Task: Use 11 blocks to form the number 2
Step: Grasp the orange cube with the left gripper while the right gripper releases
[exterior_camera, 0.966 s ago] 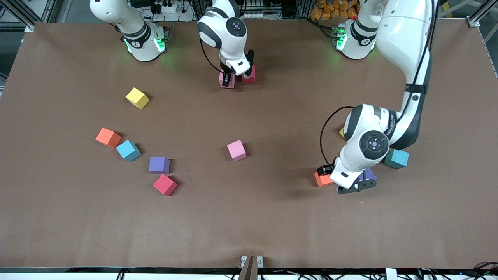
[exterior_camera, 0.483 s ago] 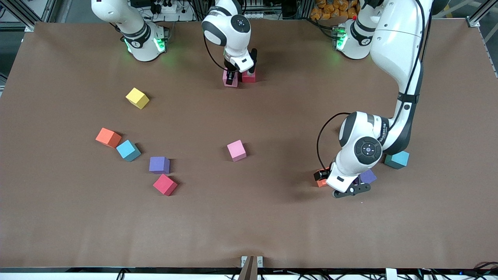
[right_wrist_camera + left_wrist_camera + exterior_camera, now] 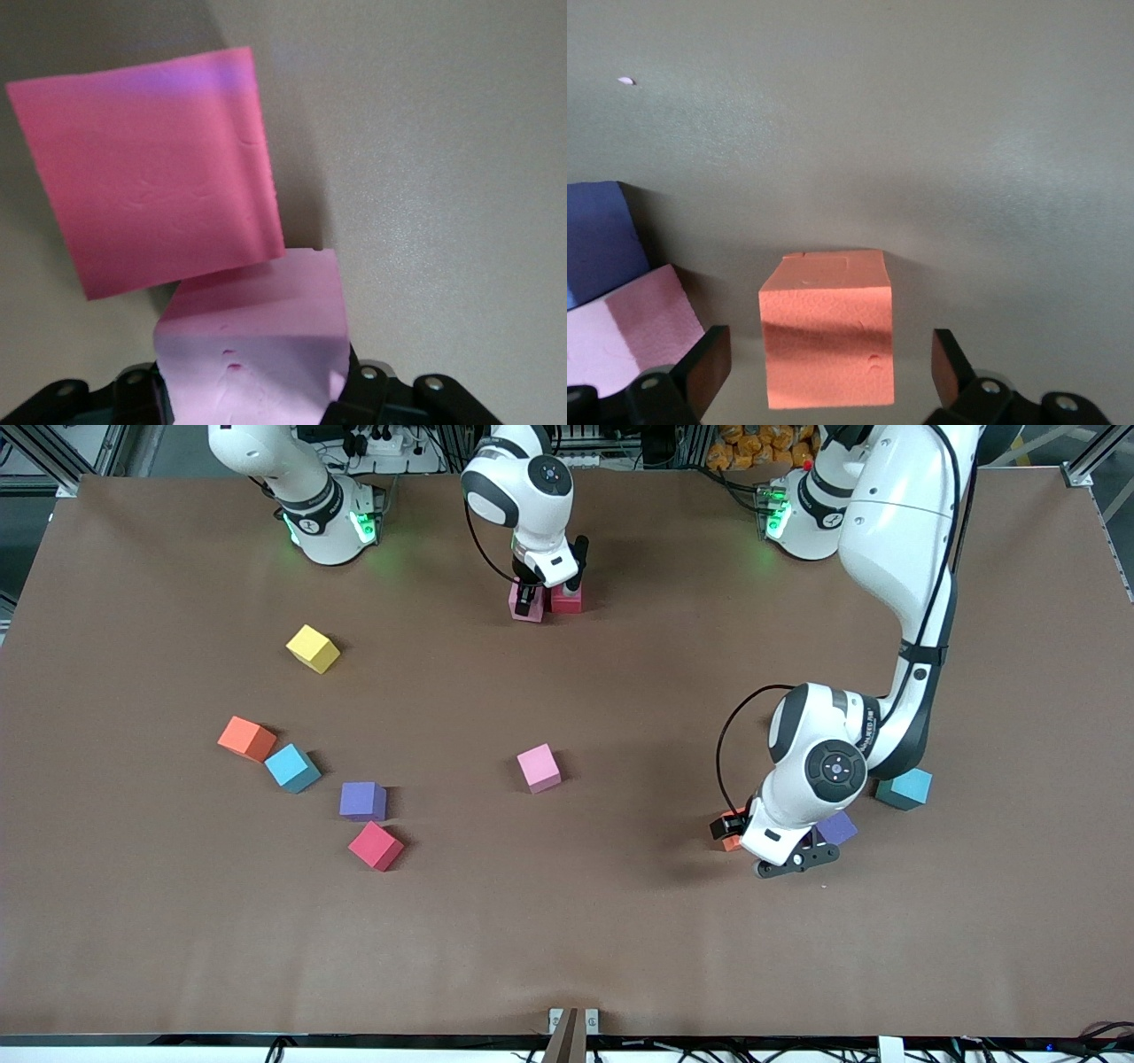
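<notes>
Right gripper (image 3: 529, 599) placing, left gripper (image 3: 831, 372) lining up

Right fingers clamp a pink block (image 3: 252, 341) beside the red block (image 3: 567, 598) by the bases; crooked release risks nudging it. Left fingers spread wide around an orange block (image 3: 827, 326).

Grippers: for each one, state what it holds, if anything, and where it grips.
The right gripper clamps a pink block by two opposite side faces. The left gripper holds nothing, open around an orange block.
</notes>
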You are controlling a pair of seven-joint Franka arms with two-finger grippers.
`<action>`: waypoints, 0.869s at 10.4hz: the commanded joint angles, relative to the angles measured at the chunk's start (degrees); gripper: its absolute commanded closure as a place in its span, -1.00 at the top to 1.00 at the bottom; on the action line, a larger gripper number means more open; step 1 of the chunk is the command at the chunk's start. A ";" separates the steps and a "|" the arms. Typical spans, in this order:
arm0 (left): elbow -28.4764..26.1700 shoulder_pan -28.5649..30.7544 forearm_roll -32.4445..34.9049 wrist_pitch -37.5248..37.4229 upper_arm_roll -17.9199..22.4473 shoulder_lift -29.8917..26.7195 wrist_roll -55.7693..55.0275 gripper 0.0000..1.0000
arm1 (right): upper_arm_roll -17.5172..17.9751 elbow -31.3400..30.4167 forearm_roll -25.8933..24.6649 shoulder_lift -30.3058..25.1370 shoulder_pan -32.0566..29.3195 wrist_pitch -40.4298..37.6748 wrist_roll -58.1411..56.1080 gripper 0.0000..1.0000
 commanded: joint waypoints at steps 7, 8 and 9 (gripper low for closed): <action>0.14 -0.85 -1.75 2.19 1.02 2.41 1.14 0.88 | 0.99 1.63 -0.39 1.43 1.28 0.78 2.76 -0.97; 0.13 -0.85 -1.66 2.28 1.11 2.58 1.22 0.46 | 1.08 1.81 -0.39 1.52 1.45 0.69 2.76 -0.97; 0.13 -0.85 -1.49 2.36 1.02 2.58 1.22 -0.03 | 1.08 1.90 -0.39 1.61 1.45 0.69 2.85 -0.91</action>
